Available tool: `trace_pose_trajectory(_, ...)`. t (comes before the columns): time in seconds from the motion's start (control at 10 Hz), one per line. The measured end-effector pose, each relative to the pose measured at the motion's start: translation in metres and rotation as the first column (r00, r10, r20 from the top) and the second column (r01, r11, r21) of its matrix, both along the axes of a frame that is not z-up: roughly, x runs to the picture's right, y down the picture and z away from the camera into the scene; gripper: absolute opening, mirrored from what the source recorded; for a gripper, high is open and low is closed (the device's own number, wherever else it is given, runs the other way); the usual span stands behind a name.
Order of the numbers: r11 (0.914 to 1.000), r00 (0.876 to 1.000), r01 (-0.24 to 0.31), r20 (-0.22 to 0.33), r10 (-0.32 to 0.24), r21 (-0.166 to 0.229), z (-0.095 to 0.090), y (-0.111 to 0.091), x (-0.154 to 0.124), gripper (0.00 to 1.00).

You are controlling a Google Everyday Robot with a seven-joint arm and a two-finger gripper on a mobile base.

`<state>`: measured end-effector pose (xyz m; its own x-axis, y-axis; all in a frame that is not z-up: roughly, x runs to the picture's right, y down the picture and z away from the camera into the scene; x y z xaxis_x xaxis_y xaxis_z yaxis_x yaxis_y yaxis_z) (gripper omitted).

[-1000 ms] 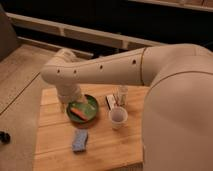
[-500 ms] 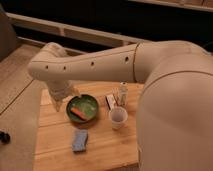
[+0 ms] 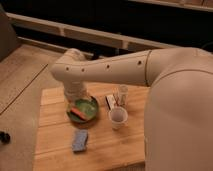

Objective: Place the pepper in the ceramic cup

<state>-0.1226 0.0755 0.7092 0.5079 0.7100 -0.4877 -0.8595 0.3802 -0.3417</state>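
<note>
Claw (image 3: 75, 98) over pepper (image 3: 78, 110) in green bowl (image 3: 95, 107); ceramic cup (image 3: 118, 118) beside it.

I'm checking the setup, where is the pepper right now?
In the camera view the pepper lies inside the green bowl, left of the ceramic cup and behind the blue sponge; the gripper hangs at the bowl's back-left rim.

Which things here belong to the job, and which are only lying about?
Job:
pepper, lying in the bowl
cup
gripper, at the bowl's far left edge

Lying about:
bowl
sponge
glass
packet
</note>
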Motion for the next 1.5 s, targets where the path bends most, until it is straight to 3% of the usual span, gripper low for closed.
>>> trace_pose_trajectory(0.2,0.9998,1.0,0.005,0.019,-0.005,-0.017,0.036,-0.003,0.019,0.65)
trace_pose_trajectory(0.4,0.9994,0.999,0.029,0.032,-0.029,-0.019,0.057,-0.007,0.027,0.65)
trace_pose_trajectory(0.9,0.9994,0.999,0.027,0.035,-0.027,-0.019,0.058,-0.006,0.028,0.65)
trace_pose_trajectory(1.1,1.0,0.999,0.007,0.035,-0.007,-0.005,0.076,-0.012,0.046,0.65)
trace_pose_trajectory(1.3,0.9995,0.996,0.033,0.087,-0.033,0.002,0.097,-0.014,0.036,0.65)
trace_pose_trajectory(1.5,0.9946,0.984,0.103,0.15,-0.1,-0.01,0.121,-0.011,0.022,0.65)
